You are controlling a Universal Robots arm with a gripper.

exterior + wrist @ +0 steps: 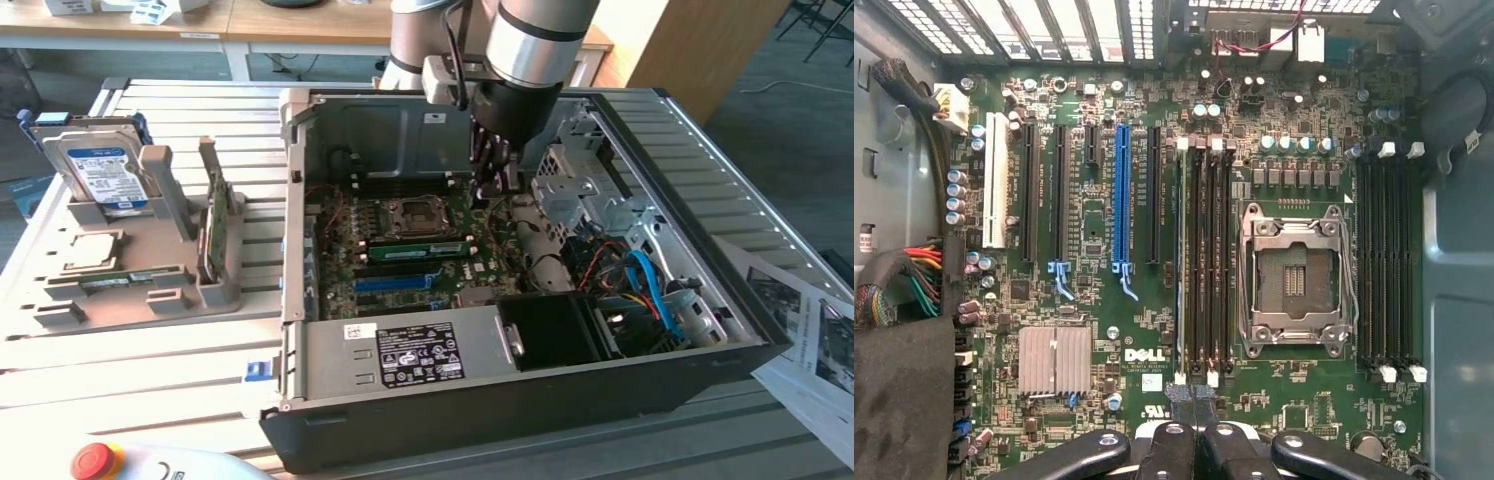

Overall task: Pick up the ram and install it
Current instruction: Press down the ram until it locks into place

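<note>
Green ram (416, 250) seated on edge, long axis along its motherboard (1294, 385) slot; claw (1194, 400) closed, empty.

Bright, even daylight falls on the pale slatted table (134, 370) in the exterior view, with a soft sheen down the silver arm (541, 40); the open computer case (534, 400) is dimmer inside, shaded beneath the arm. In the wrist view the motherboard (1104, 290) is lit flat and cool; the heat sink (1054, 358) and socket frame (1254, 280) glint; the black gripper (1194, 400) carries faint highlights.
</note>
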